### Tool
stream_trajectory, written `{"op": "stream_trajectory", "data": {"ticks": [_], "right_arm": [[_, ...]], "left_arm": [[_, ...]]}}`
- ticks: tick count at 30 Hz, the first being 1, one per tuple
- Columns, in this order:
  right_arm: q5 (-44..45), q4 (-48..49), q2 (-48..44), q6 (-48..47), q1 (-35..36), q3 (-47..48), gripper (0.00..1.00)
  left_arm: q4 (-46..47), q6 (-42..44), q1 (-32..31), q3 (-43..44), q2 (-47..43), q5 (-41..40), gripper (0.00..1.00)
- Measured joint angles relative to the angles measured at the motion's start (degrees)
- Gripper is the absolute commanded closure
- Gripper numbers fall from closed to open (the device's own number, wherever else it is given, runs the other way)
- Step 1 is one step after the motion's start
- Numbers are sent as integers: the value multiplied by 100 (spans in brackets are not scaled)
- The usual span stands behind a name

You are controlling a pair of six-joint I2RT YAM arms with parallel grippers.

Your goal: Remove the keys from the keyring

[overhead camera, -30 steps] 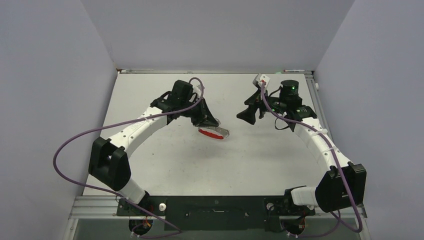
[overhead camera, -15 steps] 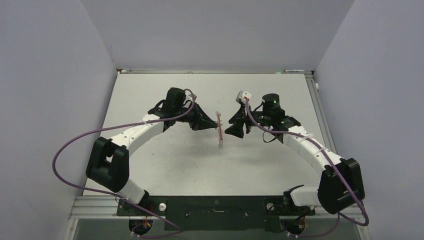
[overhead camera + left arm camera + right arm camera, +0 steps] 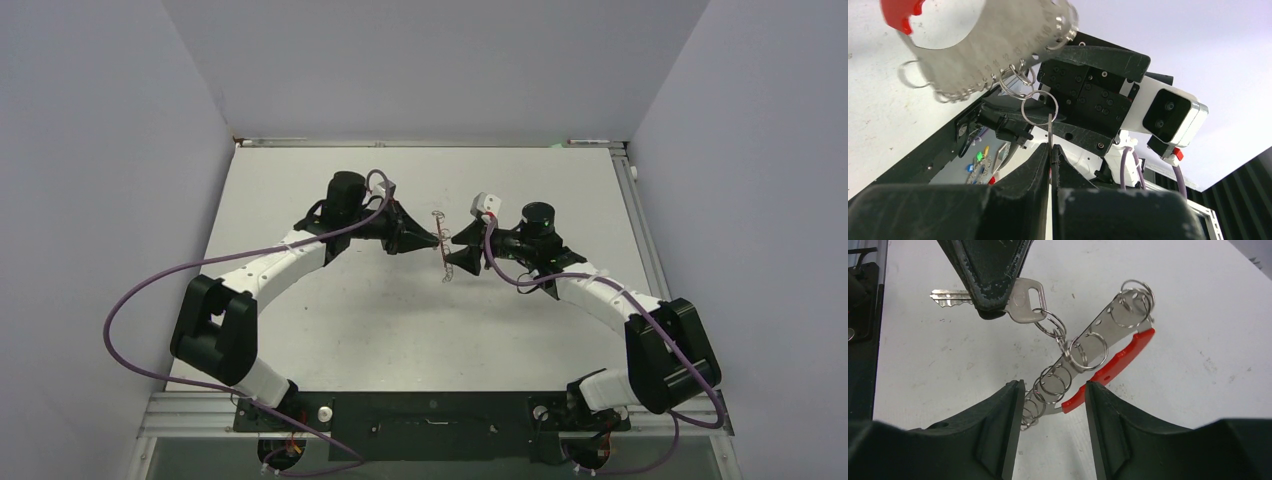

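My left gripper (image 3: 432, 240) is shut on a silver key (image 3: 1020, 302) and holds it above the table. The key's small ring (image 3: 1039, 106) links it to the keyring (image 3: 1098, 330), a curved metal strip with several small rings and a red curved piece (image 3: 1118, 360). The keyring (image 3: 445, 272) hangs between the two grippers. My right gripper (image 3: 1054, 410) is open, with its fingertips just short of the keyring and not touching it. In the left wrist view, the key (image 3: 1049, 127) shows edge-on between the shut fingers (image 3: 1038, 165).
The white table (image 3: 400, 320) lies under both arms, walled at the back and sides. Purple cables (image 3: 140, 290) loop off each arm. The right arm's wrist camera (image 3: 1170, 112) sits close behind the keyring.
My left gripper kept the keyring above the table and turned toward the right arm. My right gripper moved left until its open fingers stood just short of the hanging keyring.
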Motion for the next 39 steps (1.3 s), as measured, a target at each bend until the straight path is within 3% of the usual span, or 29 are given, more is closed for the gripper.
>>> {"op": "stream_trajectory", "data": {"ticks": [14, 22, 33, 39], "right_arm": [[-245, 240, 15, -278, 7, 122, 54], [-243, 612, 17, -101, 4, 122, 66], [-264, 909, 20, 184, -238, 120, 92], [-529, 1029, 17, 407, -264, 120, 95]], "left_arm": [[446, -146, 7, -79, 0, 271, 100], [516, -205, 7, -170, 0, 310, 100], [645, -221, 7, -181, -2, 433, 100], [662, -227, 7, -181, -2, 483, 100]]}}
